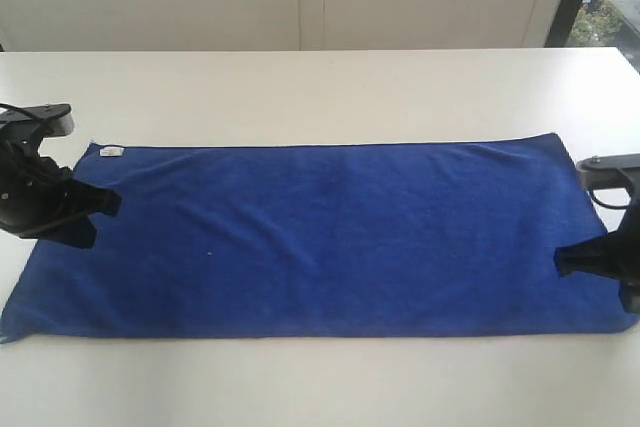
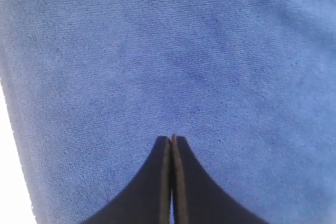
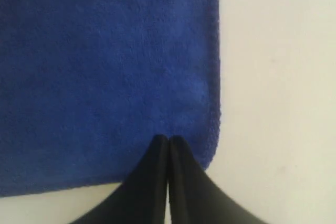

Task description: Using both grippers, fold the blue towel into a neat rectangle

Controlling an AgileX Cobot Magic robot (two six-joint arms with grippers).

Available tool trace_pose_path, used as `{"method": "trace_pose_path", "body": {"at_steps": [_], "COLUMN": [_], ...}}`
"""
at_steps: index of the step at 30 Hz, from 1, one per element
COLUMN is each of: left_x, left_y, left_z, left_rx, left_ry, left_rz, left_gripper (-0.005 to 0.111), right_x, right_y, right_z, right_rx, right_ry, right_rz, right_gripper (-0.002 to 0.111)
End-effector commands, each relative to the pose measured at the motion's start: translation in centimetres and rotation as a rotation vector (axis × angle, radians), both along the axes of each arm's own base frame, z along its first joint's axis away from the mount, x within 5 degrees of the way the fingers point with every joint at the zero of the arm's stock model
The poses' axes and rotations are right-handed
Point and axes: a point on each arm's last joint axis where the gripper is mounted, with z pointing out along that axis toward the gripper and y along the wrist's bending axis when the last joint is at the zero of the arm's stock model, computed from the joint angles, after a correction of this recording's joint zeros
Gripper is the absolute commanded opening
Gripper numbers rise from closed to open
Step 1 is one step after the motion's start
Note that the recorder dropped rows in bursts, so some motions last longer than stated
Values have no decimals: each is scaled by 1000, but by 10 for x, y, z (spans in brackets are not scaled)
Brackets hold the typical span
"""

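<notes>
Your blue towel (image 1: 320, 237) lies spread flat and unfolded on the white surface (image 1: 320, 87). In the exterior view its long axis runs from one side to the other, with one short end towards each arm. A small white label (image 1: 112, 151) sits at the far corner on the left side.

Your left hand (image 1: 116, 203) is over the left short end, roughly midway between the far and near long edges, and its tip points inward along the cloth. Your right hand (image 1: 561, 259) is at the opposite short end, closer to the near long edge, and its tip also points inward. The two hands are well apart, with nearly the whole length of the towel between them.

The exterior view shows both hands only as dark shapes, so you cannot judge their fingers from it. The wrist views do show them. On each hand the two black fingers are pressed together, and no fold of cloth shows between them. The left wrist view is filled almost entirely with blue pile, plus a sliver of surface at one border. The right wrist view shows a rounded towel corner just beside the fingertips, with bare surface beyond it. You cannot tell from any view whether either tip touches the cloth.
</notes>
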Motion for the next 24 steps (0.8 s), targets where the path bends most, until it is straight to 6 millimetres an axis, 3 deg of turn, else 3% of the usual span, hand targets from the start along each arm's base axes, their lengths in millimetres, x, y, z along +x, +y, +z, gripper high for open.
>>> {"method": "trace_pose_path", "body": {"at_steps": [1,5,11,24], "left_x": [-3,-3,-3,-3], "left_y": [0,0,0,0], "left_z": [0,0,0,0], "left_rx": [-13,-13,-14,-13], "left_ry": [0,0,4,0], "left_rz": [21,21,19,21], "left_gripper": [0,0,0,0], "right_x": [-13,-13,-13,-10], "right_y": [-4,-4,-3,-5], "right_z": [-6,-7,-27,-9], "right_rx": [-31,-37,-22,-42], "right_ry": [55,54,65,96], "right_rz": [30,39,52,29], "right_gripper": [0,0,0,0]}}
